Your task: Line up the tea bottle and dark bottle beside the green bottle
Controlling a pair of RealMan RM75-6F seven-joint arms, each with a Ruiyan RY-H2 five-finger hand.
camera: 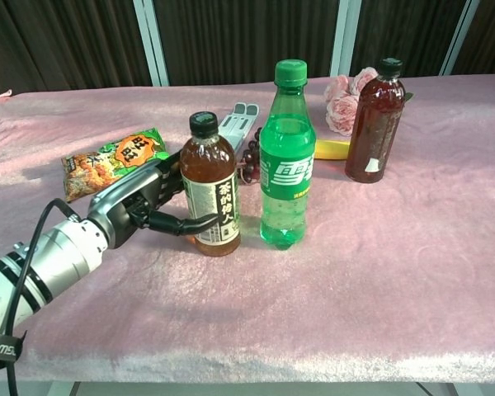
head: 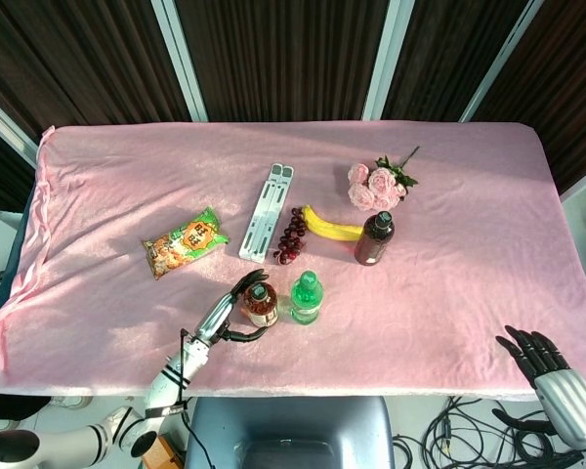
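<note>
My left robot hand [camera: 140, 206] is sitting low and left of centre in the chest view, fingers [camera: 191, 223] curling around the lower part of the tea bottle [camera: 209, 186]. Whether they are actually pressing on it or just lying close, I cannot tell; the head view shows the same left robot hand [head: 230, 311] partly wrapped around the bottle from the left.

The tea bottle [head: 261, 305] is standing upright on the pink bench [head: 117, 176], just left of the green bottle [head: 306, 298], with a narrow gap showing between the two in the chest view. The green bottle [camera: 286, 157] is also standing upright, near the frame's centre.

The dark bottle [camera: 374, 122] is standing well apart from that pair, toward the upper right of the chest view. In the head view the dark bottle [head: 375, 238] is sitting just right of the banana [head: 330, 227].

My right robot hand [head: 535, 355] is hanging at the lower right corner of the head view, off the bench edge, fingers spread and holding nothing.

Other items, head view:
- snack packet [head: 184, 241], left of centre
- white folding stand [head: 267, 212], lying flat above the bottles
- dark grapes [head: 291, 235], touching the banana's left end
- pink roses [head: 379, 184], above the dark bottle
</note>
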